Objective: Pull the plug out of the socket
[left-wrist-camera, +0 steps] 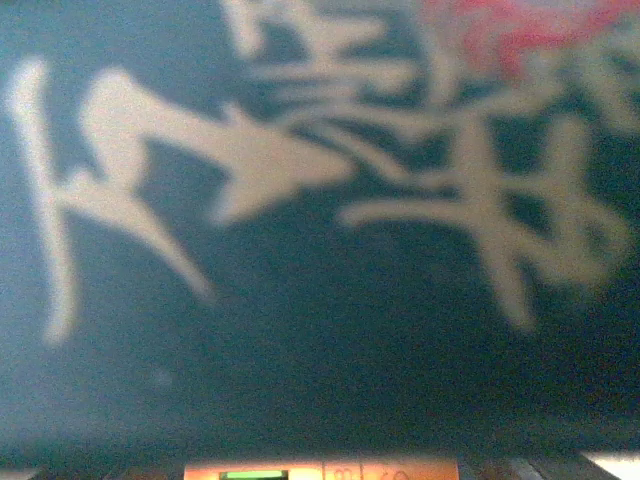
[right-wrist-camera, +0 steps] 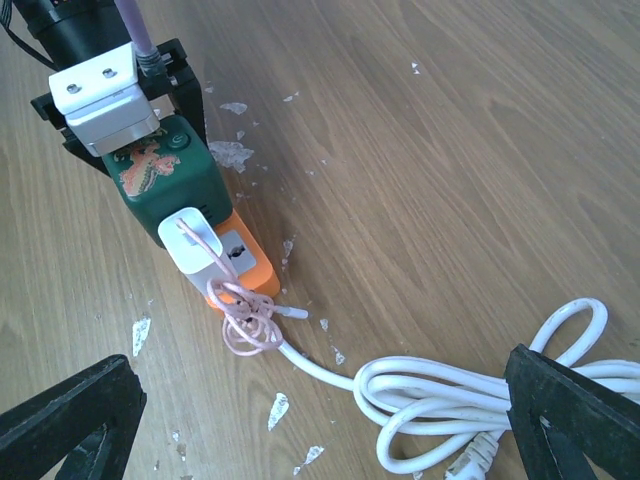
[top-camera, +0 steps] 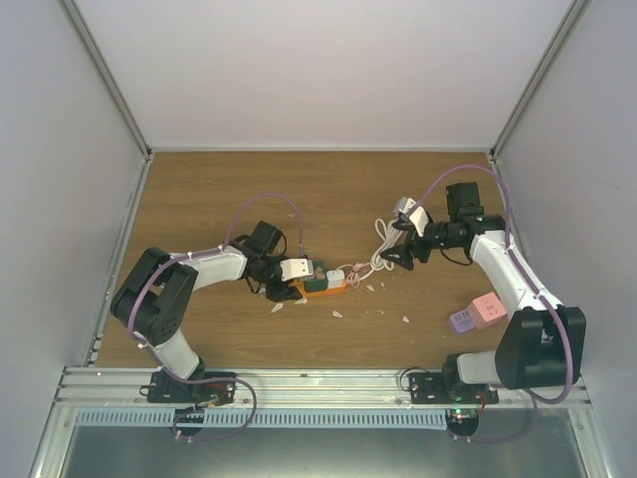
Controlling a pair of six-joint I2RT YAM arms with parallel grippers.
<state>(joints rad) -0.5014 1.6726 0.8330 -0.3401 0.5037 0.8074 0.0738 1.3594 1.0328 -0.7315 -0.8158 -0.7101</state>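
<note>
The socket strip, orange with a green casing on it, lies on the wooden table; it also shows in the top view. A white plug sits in it, trailing a thin pink cord bunched beside the orange end. My left gripper is opening around the strip's green casing, its fingers on either side. The left wrist view shows mostly the blurred green casing. My right gripper is wide open and empty above the table, to the right of the strip, over the coiled white cable.
A pink block and a purple block lie by the right arm. White scraps are scattered around the strip. Enclosure walls stand on the left, right and far sides.
</note>
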